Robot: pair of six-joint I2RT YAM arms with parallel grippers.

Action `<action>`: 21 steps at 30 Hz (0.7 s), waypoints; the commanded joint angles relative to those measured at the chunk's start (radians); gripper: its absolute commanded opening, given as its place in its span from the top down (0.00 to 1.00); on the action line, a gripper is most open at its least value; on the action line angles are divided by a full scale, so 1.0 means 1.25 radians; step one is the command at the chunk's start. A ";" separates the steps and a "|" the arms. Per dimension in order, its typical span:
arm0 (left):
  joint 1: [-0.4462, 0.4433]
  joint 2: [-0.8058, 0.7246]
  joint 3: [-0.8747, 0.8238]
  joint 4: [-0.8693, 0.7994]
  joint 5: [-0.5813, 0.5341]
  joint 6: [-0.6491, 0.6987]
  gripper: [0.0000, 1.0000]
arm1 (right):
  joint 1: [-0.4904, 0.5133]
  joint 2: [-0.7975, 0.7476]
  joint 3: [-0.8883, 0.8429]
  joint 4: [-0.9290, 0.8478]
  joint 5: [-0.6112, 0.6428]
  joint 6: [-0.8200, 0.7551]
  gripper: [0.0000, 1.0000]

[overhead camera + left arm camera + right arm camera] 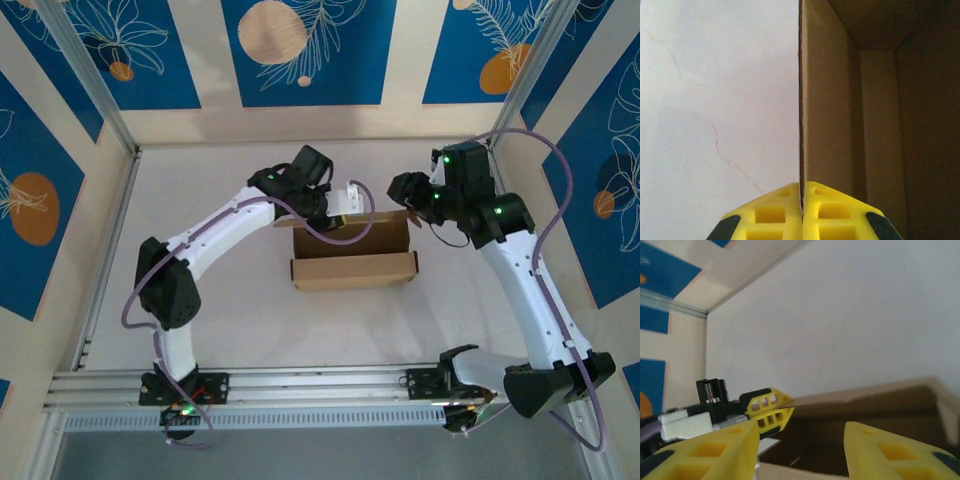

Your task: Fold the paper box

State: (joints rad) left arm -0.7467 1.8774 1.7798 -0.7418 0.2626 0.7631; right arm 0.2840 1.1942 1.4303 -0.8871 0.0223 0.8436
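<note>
The paper box is plain brown cardboard, partly set up, in the middle of the white table. Its back wall stands upright. My left gripper reaches in from the back left and is shut on the top edge of that wall. In the left wrist view the thin wall runs straight into the closed yellow fingers of the left gripper. My right gripper hovers by the box's back right corner. In the right wrist view the right gripper is open over the box interior, holding nothing, and the left gripper pinches the wall ahead.
Patterned blue and cream walls close in the table on three sides. A metal rail runs along the near edge by the arm bases. A purple cable from the left arm loops over the box's back wall.
</note>
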 commanded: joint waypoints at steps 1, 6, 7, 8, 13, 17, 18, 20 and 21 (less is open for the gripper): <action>-0.023 0.026 0.043 -0.032 -0.057 0.041 1.00 | 0.004 0.023 -0.005 -0.122 -0.023 0.295 0.48; -0.048 0.032 0.035 -0.002 -0.098 0.040 1.00 | 0.011 0.047 -0.071 -0.116 -0.117 0.474 0.46; -0.053 0.030 0.026 0.009 -0.109 0.045 1.00 | 0.014 0.051 -0.081 -0.106 -0.115 0.493 0.46; -0.057 0.025 0.014 0.022 -0.120 0.050 1.00 | 0.015 0.056 -0.094 -0.090 -0.117 0.512 0.46; -0.076 0.004 -0.028 0.077 -0.152 0.065 1.00 | 0.004 0.103 -0.133 0.011 -0.154 0.577 0.46; -0.085 -0.006 -0.037 0.092 -0.165 0.078 1.00 | 0.000 0.151 -0.118 0.041 -0.158 0.594 0.47; -0.087 -0.005 -0.036 0.092 -0.166 0.079 1.00 | 0.000 0.159 -0.116 0.042 -0.156 0.600 0.48; -0.090 -0.005 -0.032 0.092 -0.169 0.083 1.00 | 0.001 0.172 -0.115 0.052 -0.148 0.608 0.49; -0.091 -0.006 -0.032 0.094 -0.172 0.082 1.00 | 0.001 0.177 -0.114 0.050 -0.143 0.613 0.50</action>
State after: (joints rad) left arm -0.8452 1.9110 1.7416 -0.6315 0.0727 0.8303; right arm 0.2874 1.4055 1.2758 -0.8425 -0.1390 1.5558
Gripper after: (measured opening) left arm 0.051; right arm 0.503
